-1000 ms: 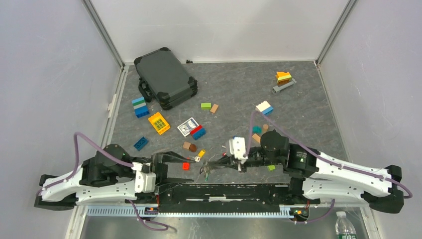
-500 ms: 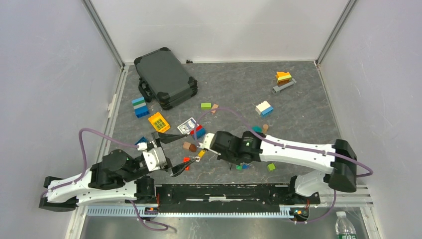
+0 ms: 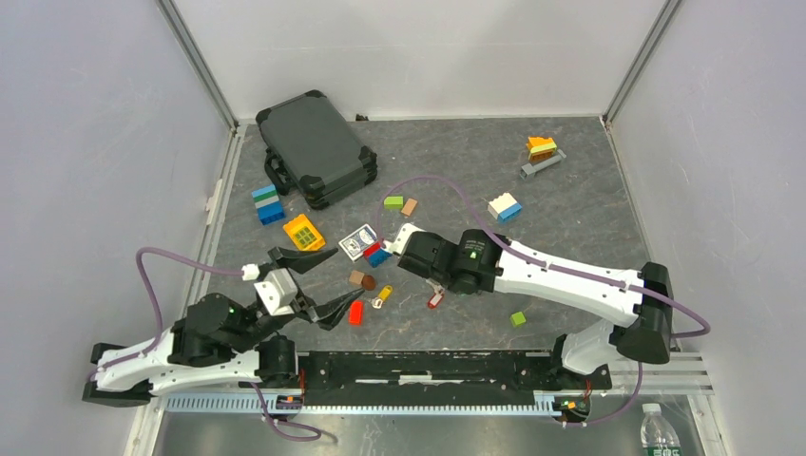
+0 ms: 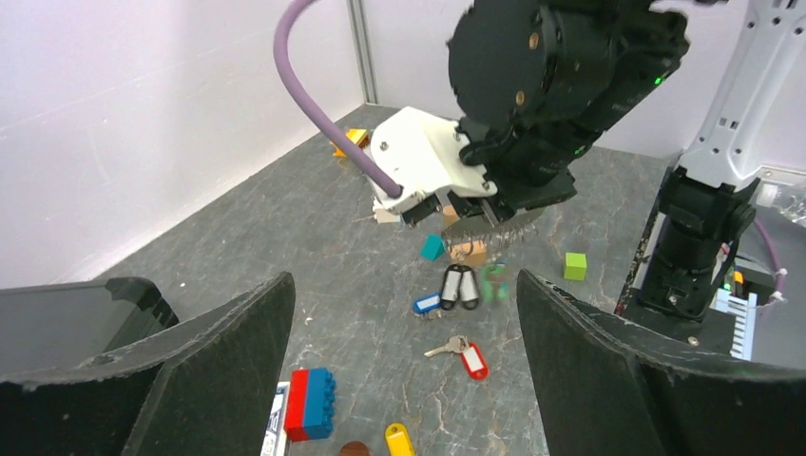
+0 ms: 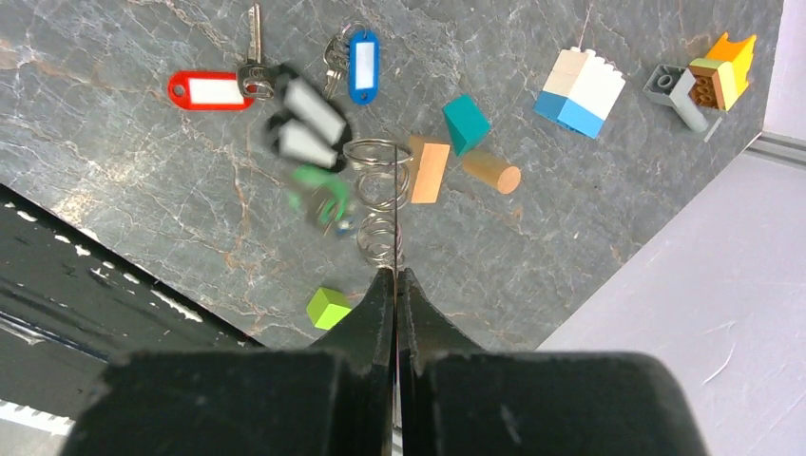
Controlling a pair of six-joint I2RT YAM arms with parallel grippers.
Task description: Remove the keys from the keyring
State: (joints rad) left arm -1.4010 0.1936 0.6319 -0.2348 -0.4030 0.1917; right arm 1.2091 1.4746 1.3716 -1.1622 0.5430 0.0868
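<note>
Blocks (image 5: 430,169) just beside keyring (image 5: 380,195)

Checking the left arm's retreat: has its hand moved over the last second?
Yes. The left hand has swung away from the black front rail, back and left toward the yellow block, with its jaws open.

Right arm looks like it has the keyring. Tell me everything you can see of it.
The keyring is thin silvery wire, apparently metal, seen as several overlapping loops. It is held up clear of the table, pinched at one end between the shut fingertips of the right gripper. Two black-tagged keys and a green-tagged one seem to dangle from it, all blurred. The left gripper stands open, apart from it.
</note>
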